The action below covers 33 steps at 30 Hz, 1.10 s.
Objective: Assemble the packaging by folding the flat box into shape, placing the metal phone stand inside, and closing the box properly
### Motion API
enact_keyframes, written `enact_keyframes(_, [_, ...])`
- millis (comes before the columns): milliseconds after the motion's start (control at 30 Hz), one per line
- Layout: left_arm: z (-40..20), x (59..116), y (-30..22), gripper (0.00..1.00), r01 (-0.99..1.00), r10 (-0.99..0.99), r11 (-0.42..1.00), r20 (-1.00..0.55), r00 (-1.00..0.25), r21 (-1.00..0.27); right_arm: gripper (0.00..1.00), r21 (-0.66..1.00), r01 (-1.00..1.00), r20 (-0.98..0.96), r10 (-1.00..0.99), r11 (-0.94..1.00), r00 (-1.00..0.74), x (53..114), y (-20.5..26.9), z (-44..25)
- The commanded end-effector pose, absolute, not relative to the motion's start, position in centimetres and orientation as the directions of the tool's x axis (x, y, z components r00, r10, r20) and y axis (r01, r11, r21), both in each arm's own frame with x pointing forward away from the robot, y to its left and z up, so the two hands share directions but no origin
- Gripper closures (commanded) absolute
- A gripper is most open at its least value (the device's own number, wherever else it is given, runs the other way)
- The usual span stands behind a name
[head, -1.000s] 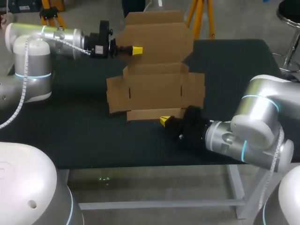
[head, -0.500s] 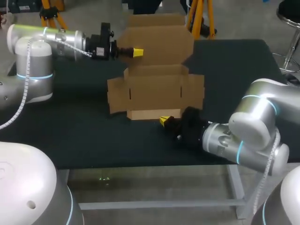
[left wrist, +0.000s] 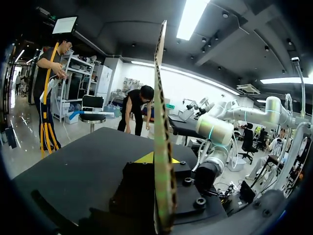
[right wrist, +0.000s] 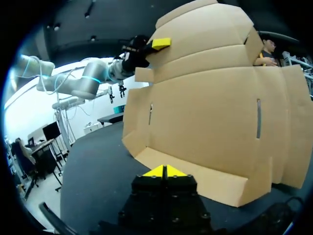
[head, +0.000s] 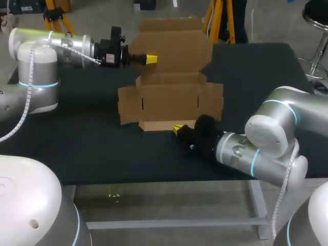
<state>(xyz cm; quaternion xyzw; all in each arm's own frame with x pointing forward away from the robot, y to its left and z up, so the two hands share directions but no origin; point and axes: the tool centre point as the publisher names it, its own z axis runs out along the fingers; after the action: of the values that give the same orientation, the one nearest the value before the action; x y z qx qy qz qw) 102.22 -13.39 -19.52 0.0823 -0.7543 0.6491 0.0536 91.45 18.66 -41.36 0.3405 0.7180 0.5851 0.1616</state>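
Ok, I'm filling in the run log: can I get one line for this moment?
box: unfolded, lid upright | left gripper: shut on lid | right gripper: shut, at front flap

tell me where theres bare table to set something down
Widest bare patch: near left of the table, between the box, the near edge and the left arm. Another: far right, between the box and the table's right edge, behind the right arm. Crowded: the front flap at the right gripper, the lid at the left gripper.
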Motion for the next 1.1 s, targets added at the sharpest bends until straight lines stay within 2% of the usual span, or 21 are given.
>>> enact_keyframes(33, [-19.7,102.2,-13.4,1.0,-0.194,-0.052,0.145,0.188,-0.981,-0.97,1.0,0.948,0.306,0.15,0.728,0.086,-0.669,92.1,19.9,-41.9])
enact_keyframes(1100, [-20.0,102.1,-13.1,1.0,-0.195,-0.037,0.137,0.192,-0.981,-0.971,1.0,0.922,0.358,0.112,0.786,0.146,-0.609,93.2,20.0,-43.1])
